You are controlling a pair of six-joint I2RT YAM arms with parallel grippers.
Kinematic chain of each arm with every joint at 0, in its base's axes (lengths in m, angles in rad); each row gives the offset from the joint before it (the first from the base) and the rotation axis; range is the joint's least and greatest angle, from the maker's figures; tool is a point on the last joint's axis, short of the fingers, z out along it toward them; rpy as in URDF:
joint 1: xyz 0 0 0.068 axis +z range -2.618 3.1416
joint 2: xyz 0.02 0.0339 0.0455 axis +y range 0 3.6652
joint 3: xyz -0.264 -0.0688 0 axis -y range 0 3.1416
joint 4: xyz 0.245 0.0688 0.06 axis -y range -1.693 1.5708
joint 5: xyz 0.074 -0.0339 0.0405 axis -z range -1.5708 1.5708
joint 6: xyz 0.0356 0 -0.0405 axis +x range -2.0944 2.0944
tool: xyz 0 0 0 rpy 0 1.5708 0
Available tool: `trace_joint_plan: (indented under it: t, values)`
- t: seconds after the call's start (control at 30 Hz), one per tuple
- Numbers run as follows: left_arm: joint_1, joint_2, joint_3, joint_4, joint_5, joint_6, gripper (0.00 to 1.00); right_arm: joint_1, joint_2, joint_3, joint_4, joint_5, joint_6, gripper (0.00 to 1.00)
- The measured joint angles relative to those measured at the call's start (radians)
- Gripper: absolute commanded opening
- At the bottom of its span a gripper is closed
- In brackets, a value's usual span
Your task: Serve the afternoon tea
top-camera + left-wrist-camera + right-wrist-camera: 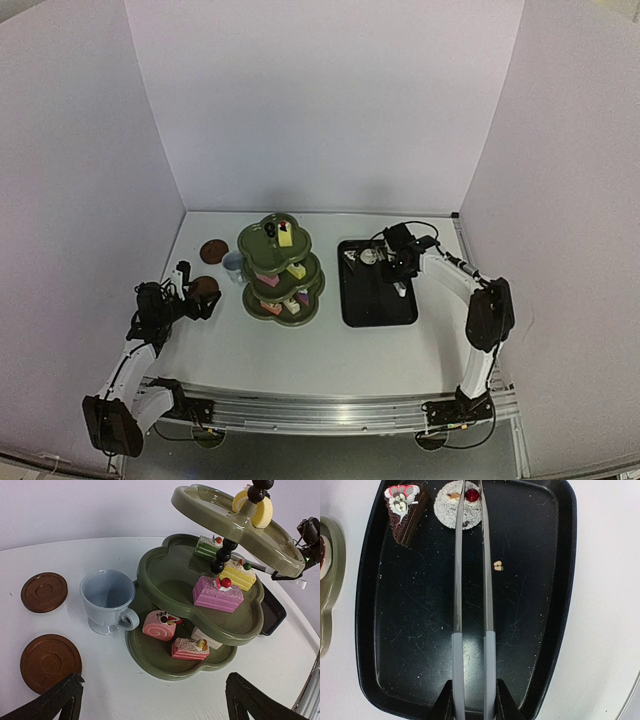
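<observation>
left fingers (64,696) spread wide, nothing in them, low over desk (100,680) | right fingers (445,702) pinching tongs (457,580) | tongs reach over round cake (445,510) on black tray (530,610)

Soft, even light fills the white-walled enclosure (320,100). The overhead view is bright, a little washed out, and bends at its edges, so the side walls lean and the front rail (320,412) bows. In the left wrist view the olive-green three-tier stand (170,582) and pale blue cup (106,597) carry small glossy highlights and cast only faint, soft-edged shadows on the table (115,690). The right wrist view is sharp: the black tray (420,630) shows its specks and scratches, and the metal tongs (457,580) gleam pale.
</observation>
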Motion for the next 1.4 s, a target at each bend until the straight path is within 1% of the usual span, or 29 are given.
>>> trace_joint_plan:
  t: [0.13, 0.27, 0.43, 0.57, 0.7, 0.87, 0.93, 1.0, 1.13, 1.4]
  values:
    - [0.000, 0.000, 0.000, 0.000, 0.000, 0.000, 1.00, 0.010, -0.034, 0.008, -0.020, 0.029, -0.023, 0.00]
    - [0.000, 0.000, 0.000, 0.000, 0.000, 0.000, 1.00, 0.029, -0.062, 0.063, -0.053, 0.062, -0.041, 0.00]
    - [0.000, 0.000, 0.001, 0.000, 0.000, 0.000, 1.00, 0.091, -0.105, 0.209, -0.095, 0.118, -0.067, 0.00]
    - [0.000, 0.003, 0.008, 0.000, 0.000, 0.000, 1.00, 0.194, -0.124, 0.397, -0.103, 0.176, -0.105, 0.00]
    - [0.000, 0.005, 0.017, 0.001, 0.002, 0.000, 1.00, 0.324, -0.119, 0.594, -0.102, 0.207, -0.158, 0.00]
    - [0.000, 0.005, 0.018, 0.000, 0.002, 0.000, 1.00, 0.484, -0.047, 0.831, -0.089, 0.213, -0.252, 0.00]
    - [0.000, 0.005, 0.018, 0.000, 0.002, 0.000, 1.00, 0.534, -0.003, 0.884, -0.080, 0.209, -0.287, 0.00]
    - [0.000, 0.002, 0.018, -0.001, 0.002, 0.000, 1.00, 0.573, 0.037, 0.903, -0.080, 0.207, -0.318, 0.00]
    - [0.000, -0.007, 0.018, -0.011, 0.002, 0.000, 1.00, 0.623, 0.109, 0.889, -0.096, 0.208, -0.366, 0.00]
    - [0.000, -0.009, 0.018, -0.018, 0.002, 0.000, 1.00, 0.642, 0.162, 0.856, -0.148, 0.258, -0.398, 0.00]
